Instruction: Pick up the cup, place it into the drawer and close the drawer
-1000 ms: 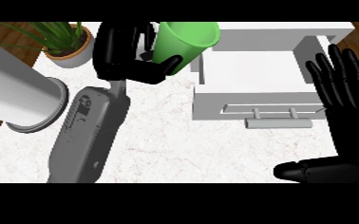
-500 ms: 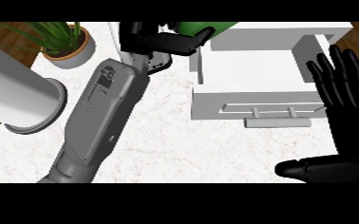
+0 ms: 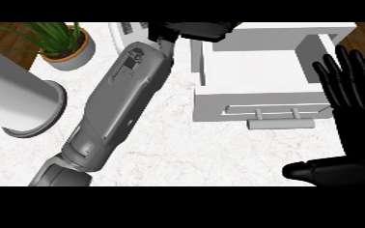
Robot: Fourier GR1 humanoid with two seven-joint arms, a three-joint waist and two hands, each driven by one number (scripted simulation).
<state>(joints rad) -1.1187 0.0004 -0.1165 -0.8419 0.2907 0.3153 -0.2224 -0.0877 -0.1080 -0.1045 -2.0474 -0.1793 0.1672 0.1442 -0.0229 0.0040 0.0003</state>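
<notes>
Two hands show: the left hand (image 3: 194, 30) stretches to the drawer's (image 3: 257, 99) far left corner, clenched round the cup (image 3: 233, 25), only a green sliver, for lowering inside. Right hand (image 3: 345, 89) rests open, right.

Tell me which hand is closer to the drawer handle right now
The right hand: it rests open just right of the drawer handle. The left hand is up past the drawer's far left corner.
</notes>
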